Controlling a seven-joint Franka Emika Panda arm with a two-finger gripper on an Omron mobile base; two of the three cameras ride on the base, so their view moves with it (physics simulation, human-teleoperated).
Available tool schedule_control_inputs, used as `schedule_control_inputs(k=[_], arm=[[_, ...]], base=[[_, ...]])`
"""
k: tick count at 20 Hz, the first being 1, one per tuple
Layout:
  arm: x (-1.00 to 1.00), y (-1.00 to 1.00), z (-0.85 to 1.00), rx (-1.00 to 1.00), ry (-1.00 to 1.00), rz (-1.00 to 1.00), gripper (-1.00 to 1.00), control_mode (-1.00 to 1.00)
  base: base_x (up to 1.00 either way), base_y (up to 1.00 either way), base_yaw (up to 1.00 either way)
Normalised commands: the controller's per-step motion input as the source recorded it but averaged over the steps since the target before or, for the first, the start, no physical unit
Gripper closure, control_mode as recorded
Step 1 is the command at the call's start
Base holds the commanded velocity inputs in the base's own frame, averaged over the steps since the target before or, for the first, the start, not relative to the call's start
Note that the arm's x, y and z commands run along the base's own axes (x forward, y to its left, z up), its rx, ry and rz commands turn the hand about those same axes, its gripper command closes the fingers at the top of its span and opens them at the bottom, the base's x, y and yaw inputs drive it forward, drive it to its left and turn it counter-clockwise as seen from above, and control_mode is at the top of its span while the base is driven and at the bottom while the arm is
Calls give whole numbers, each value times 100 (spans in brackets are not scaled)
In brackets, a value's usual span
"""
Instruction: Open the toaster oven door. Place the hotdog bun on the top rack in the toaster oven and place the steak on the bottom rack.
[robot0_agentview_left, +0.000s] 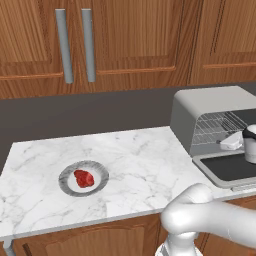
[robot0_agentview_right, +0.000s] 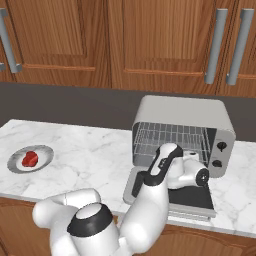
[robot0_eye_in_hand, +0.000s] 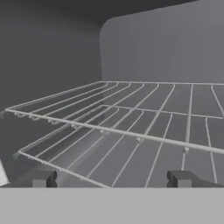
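Lighting's flat and even, typical render look, no obvious lamp direction. The table (robot0_agentview_left: 135, 150) is bright with barely any shadows, and there's no glare on the oven (robot0_agentview_right: 182, 117). Inside the oven it's dim grey, and the racks (robot0_eye_in_hand: 144, 127) look slightly soft. No edge distortion.

A home kitchen.
Wooden cupboards (robot0_agentview_left: 100, 40) hang above the marble worktop (robot0_agentview_left: 135, 155), where a toaster oven (robot0_agentview_right: 187, 117) stands.

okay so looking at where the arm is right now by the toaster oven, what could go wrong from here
The hand sits open at the mouth of the toaster oven, fingertips level with the bottom rack, so it could snag the wires. The forearm hangs above the lowered toaster oven door and might bump it. The steak is still on its plate.
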Motion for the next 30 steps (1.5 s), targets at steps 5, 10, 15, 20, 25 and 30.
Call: schedule_control_inputs(k=[5, 10, 15, 20, 25, 30], arm=[[15, 0, -14, 0, 7, 0, -100, -100], [16, 0, -10, 1, 2, 0, -100, -100], [15, -1, -11, 1, 0, 0, -100, -100], [20, -2, -11, 0, 0, 0, -100, -100], [19, -6, -9, 0, 0, 0, -100, -100], [17, -5, -10, 1, 0, 0, -100, -100]], base=[[0, 0, 0], [0, 0, 0], [0, 0, 0], [0, 0, 0], [0, 0, 0], [0, 0, 0]])
